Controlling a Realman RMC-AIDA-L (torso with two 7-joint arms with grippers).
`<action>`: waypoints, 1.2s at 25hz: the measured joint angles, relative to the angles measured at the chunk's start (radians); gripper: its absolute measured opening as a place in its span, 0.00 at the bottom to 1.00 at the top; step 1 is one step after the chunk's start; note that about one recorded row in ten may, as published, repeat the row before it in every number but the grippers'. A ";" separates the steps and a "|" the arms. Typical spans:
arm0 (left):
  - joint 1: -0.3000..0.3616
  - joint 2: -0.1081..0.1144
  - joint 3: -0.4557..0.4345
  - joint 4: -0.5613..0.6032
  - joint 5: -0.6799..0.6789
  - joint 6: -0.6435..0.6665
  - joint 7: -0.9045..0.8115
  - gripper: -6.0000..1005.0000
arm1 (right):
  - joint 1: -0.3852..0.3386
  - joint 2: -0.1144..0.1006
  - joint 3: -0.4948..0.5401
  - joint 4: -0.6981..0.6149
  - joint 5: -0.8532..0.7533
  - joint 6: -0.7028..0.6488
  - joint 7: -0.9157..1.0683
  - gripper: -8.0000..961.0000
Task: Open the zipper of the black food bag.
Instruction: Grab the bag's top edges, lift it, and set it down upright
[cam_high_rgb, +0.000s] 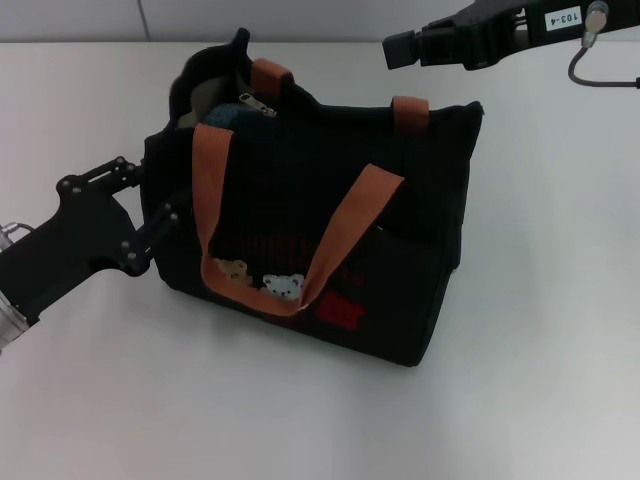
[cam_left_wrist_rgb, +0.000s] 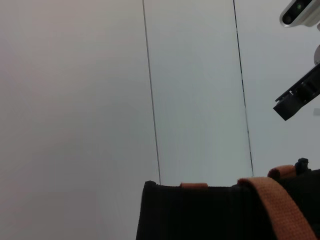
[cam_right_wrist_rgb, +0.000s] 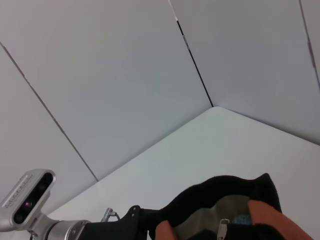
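Note:
The black food bag (cam_high_rgb: 400, 200) stands upright mid-table, with orange-brown handles (cam_high_rgb: 345, 235) and bear pictures on its near side. The zipper's silver pull tab (cam_high_rgb: 257, 104) lies at the bag's left end, where the top gapes and shows grey lining (cam_high_rgb: 195, 105). My left gripper (cam_high_rgb: 150, 205) is pressed against that left end of the bag. High beyond the bag's right end my right gripper (cam_high_rgb: 398, 48) hangs apart from it. The right wrist view looks down on the gaping mouth (cam_right_wrist_rgb: 225, 192) and the pull tab (cam_right_wrist_rgb: 221, 227). The left wrist view shows the bag's top edge (cam_left_wrist_rgb: 200, 210) and the right gripper (cam_left_wrist_rgb: 289, 106).
A white table (cam_high_rgb: 540, 380) surrounds the bag, with pale wall panels (cam_left_wrist_rgb: 190, 90) behind it. The left arm (cam_high_rgb: 40, 265) reaches in low from the left edge, and the right arm (cam_high_rgb: 520, 25) crosses the top right corner.

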 joint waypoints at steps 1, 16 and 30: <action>0.000 0.000 0.000 0.000 -0.001 0.001 0.000 0.58 | 0.000 0.001 0.002 0.000 0.000 0.000 0.000 0.05; -0.032 0.003 -0.001 0.006 -0.013 0.100 0.028 0.27 | 0.020 -0.008 0.005 0.010 0.015 0.008 0.049 0.06; -0.141 0.002 0.006 0.041 -0.017 0.181 0.028 0.20 | 0.177 -0.039 -0.005 0.204 0.005 0.036 0.129 0.23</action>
